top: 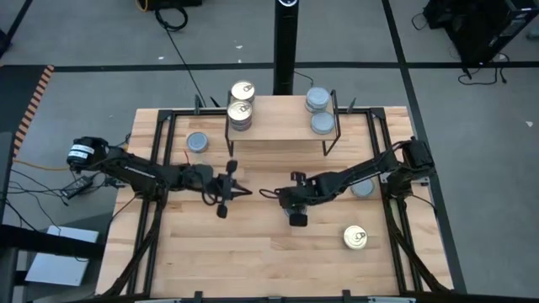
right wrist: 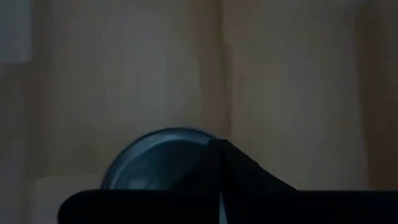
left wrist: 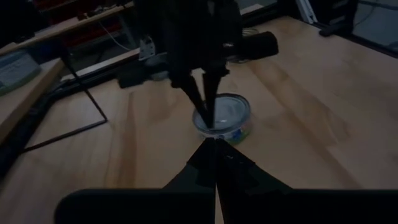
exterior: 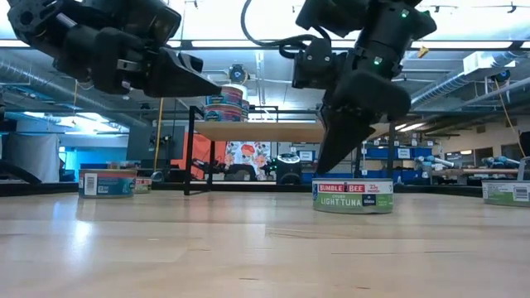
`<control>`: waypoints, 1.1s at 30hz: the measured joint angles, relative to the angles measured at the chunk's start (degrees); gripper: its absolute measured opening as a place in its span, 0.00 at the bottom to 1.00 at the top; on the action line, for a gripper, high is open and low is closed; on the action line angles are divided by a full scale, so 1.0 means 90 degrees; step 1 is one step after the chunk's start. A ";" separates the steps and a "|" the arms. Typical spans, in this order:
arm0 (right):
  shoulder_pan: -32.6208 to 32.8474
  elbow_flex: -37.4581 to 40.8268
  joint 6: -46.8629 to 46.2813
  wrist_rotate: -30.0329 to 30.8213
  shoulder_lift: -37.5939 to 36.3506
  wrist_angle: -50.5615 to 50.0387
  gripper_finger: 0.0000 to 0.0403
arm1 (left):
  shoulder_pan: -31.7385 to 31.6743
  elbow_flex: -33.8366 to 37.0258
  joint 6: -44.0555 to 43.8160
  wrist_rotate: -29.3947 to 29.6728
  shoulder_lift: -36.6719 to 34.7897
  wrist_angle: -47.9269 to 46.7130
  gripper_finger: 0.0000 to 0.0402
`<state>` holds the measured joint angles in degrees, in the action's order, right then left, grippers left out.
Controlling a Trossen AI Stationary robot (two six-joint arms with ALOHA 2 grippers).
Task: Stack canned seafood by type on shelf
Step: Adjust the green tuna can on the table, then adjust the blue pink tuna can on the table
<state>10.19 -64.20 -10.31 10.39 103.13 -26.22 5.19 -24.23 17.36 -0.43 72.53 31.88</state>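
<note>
The shelf stands at the table's far edge. It carries two stacked gold-top tins on its left and two blue-grey tins on its right. My right gripper is shut and points down at mid-table onto a blue-grey-topped tin labelled light tuna. The tin sits flat on the table, hidden under the gripper in the high view. My left gripper is shut and hovers level just left of it, above the table. My right gripper comes from above, pointing steeply down. Its shut fingertips stand on the tin's blue-grey top, near the rim on the side toward my left gripper. The tin stays flat on the table.
Loose tins lie on the table: a blue-grey one left of the shelf, another under my right arm, and a gold-top one near the right front. Black frame rails run along both table sides. A black post stands behind the shelf.
</note>
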 joint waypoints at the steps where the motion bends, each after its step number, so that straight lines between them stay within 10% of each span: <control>1: 0.0014 0.0000 0.0003 0.0140 0.0000 0.0022 0.02 | 0.0023 0.0002 -0.0004 0.0000 0.0002 -0.0042 0.01; 33: -0.0208 -0.0022 0.0119 0.0217 -0.0017 0.1968 0.13 | 0.0115 0.0005 -0.1453 0.0729 0.0000 -0.1404 0.01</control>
<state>8.31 -64.40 -9.24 12.34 102.98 -8.51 6.23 -24.18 4.28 6.13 72.53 19.24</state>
